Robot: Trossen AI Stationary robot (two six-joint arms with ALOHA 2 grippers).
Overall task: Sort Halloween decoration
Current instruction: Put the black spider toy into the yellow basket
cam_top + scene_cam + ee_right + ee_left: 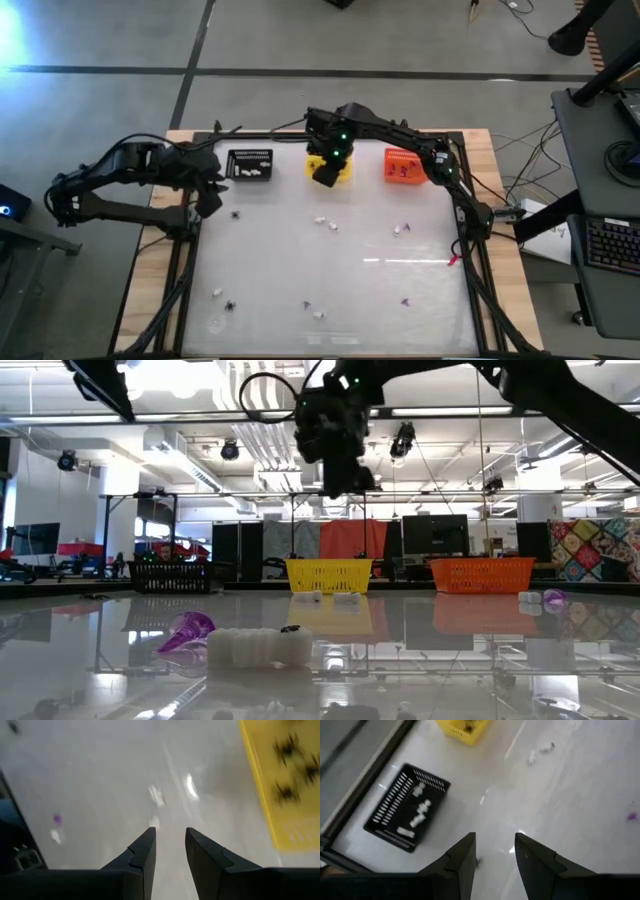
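Observation:
My left gripper (pixel 210 196) (pixel 495 846) hangs open above the table's left part, near the black basket (pixel 250 163) (pixel 407 807), which holds white bits (pixel 420 806). A black spider (pixel 236 213) (pixel 478 862) lies on the table just beside its fingers. My right gripper (pixel 325 173) (pixel 170 840) is open with nothing between the fingers, up in the air (pixel 340 455) at the near side of the yellow basket (pixel 338 166) (pixel 290 785), where black spiders (pixel 287 750) lie. White bits (pixel 322 221) and purple bits (pixel 405 300) are scattered over the table.
An orange basket (pixel 402 165) (pixel 480 573) stands to the right of the yellow one along the far edge. More trinkets lie near the near edge: a white bit (pixel 217 293), a black spider (pixel 230 305), a purple bit (pixel 190 632). Dark frame rails (pixel 188 262) run along both table sides.

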